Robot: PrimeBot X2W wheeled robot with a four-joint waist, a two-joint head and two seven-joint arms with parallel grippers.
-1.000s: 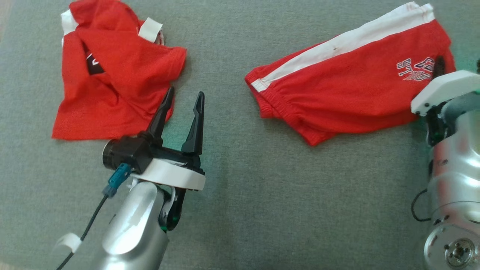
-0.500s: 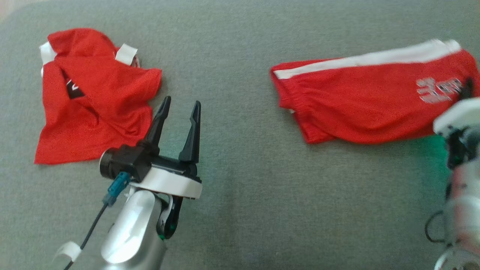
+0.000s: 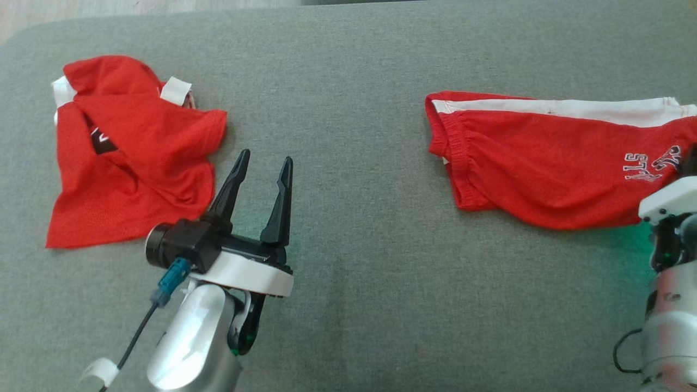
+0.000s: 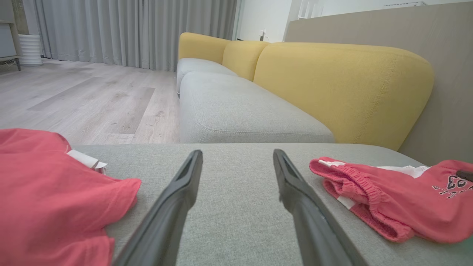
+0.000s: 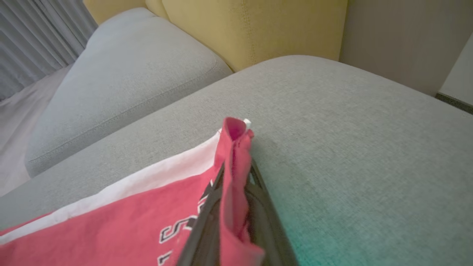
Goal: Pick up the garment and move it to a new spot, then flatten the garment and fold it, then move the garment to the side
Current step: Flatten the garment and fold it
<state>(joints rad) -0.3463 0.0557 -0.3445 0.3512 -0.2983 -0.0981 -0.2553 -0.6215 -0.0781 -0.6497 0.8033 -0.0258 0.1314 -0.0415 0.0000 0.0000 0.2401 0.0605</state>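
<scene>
Worryingly, the right end effector [image 5: 236, 170] is pinching a thin fold of the shorts [image 3: 544, 174], risking slip under drag, while the left end effector [image 3: 266, 159] is hanging open.

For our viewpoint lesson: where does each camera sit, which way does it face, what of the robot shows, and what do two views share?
Head view: on the head, facing down at the cushion, shirt left, shorts right; open left gripper and right forearm show.
Left wrist view: on the left wrist, facing across the cushion to the sofa; its spread fingers show.
Right wrist view: on the right wrist, facing the sofa; right gripper shut on the shorts.
Shared: both wrist views show the sofa.
</scene>
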